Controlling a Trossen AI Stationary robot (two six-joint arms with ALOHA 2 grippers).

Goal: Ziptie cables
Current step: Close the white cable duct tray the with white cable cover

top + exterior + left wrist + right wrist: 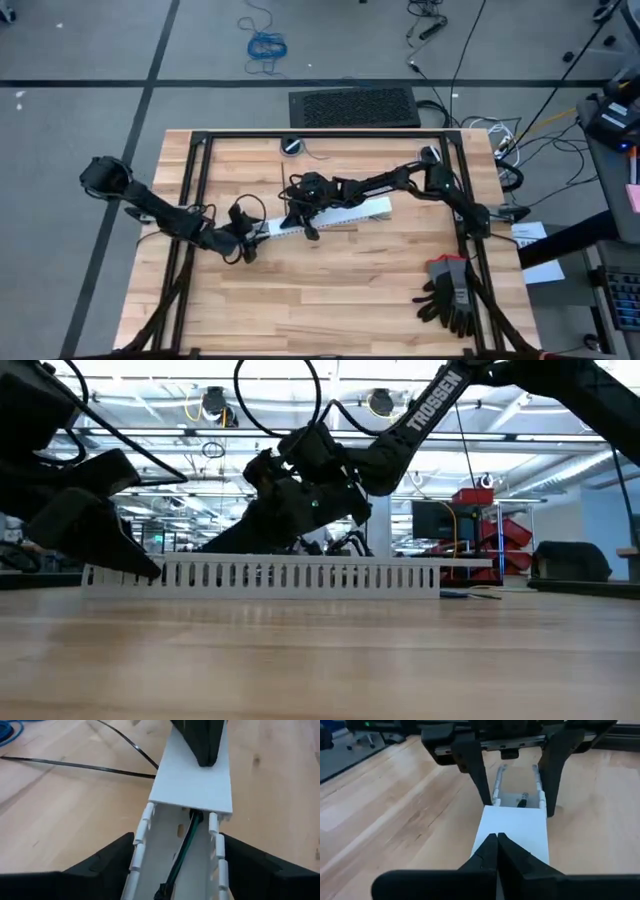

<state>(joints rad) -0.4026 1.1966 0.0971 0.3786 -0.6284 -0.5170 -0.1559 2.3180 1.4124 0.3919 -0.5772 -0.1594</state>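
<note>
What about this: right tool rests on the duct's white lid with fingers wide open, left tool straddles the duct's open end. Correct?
Not quite. The right tool rests on the white lid with fingers shut together, not wide open; the right wrist view shows it. The left tool does straddle the duct at its open end.

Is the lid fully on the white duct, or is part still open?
Partly open. The lid covers the far stretch of the duct; the near stretch is uncovered, with dark wires lying inside.

"TROSSEN" in white letters on the right arm (430, 410), no other readable text
</note>
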